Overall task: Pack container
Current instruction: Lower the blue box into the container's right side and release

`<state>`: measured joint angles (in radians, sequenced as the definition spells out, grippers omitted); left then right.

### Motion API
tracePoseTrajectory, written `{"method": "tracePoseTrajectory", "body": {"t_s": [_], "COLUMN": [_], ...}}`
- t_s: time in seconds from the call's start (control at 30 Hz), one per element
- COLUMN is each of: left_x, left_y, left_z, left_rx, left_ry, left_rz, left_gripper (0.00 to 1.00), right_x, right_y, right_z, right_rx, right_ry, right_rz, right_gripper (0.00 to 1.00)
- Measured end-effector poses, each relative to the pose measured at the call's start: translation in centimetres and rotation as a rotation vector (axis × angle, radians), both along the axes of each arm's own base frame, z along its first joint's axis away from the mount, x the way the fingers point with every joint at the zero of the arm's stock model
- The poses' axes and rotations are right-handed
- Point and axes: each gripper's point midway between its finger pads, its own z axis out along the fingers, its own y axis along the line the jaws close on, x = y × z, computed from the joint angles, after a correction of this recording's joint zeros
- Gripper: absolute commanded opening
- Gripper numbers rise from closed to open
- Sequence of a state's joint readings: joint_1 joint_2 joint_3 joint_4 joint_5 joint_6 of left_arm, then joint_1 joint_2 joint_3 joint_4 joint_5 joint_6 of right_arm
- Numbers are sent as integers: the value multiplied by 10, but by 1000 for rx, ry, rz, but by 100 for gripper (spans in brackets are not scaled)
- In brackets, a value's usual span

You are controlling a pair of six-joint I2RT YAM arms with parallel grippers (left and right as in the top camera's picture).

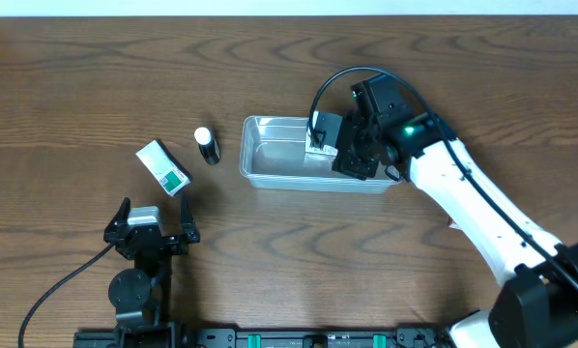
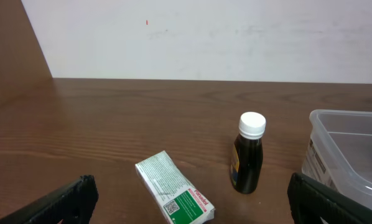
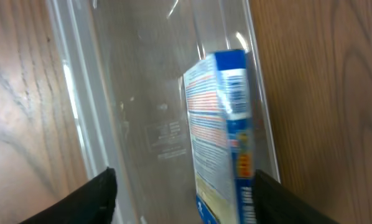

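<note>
The clear plastic container [image 1: 274, 150] lies in the middle of the table. A blue-and-white carton [image 1: 320, 135] stands on edge inside it against the far wall. My right gripper [image 1: 352, 155] hangs over the container's right end, open. In the right wrist view the carton [image 3: 220, 124] sits between my spread fingers [image 3: 183, 186], close to the right one, inside the container [image 3: 148, 93]. My left gripper [image 1: 152, 227] is open and empty near the front left. In the left wrist view its fingers [image 2: 192, 190] frame a green-and-white box [image 2: 173, 196].
The green-and-white medicine box [image 1: 163, 166] lies flat left of the container. A small dark bottle with a white cap [image 1: 207, 145] stands between the box and the container; it also shows in the left wrist view [image 2: 248, 155], with the container's corner [image 2: 344, 146] to its right.
</note>
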<state>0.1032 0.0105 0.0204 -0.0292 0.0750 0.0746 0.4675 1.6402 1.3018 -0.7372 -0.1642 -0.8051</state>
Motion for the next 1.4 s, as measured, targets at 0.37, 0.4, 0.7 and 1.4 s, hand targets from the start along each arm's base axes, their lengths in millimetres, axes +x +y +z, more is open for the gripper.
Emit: {"method": "tracePoseTrajectory", "body": {"t_s": [0.37, 0.4, 0.7, 1.4], "left_x": [0, 0, 0, 0], "left_y": [0, 0, 0, 0], "left_z": [0, 0, 0, 0], "left_rx": [0, 0, 0, 0], "left_ry": [0, 0, 0, 0], "left_rz": [0, 0, 0, 0], "left_gripper": [98, 98, 98, 98], "right_x": [31, 34, 48, 60], "right_y": [9, 8, -4, -15], "right_z": [18, 19, -12, -19], "right_rx": [128, 136, 139, 119], "right_ry": [-68, -70, 6, -21], "right_rz": [-193, -226, -482, -590], "right_gripper": [1, 1, 1, 1]}}
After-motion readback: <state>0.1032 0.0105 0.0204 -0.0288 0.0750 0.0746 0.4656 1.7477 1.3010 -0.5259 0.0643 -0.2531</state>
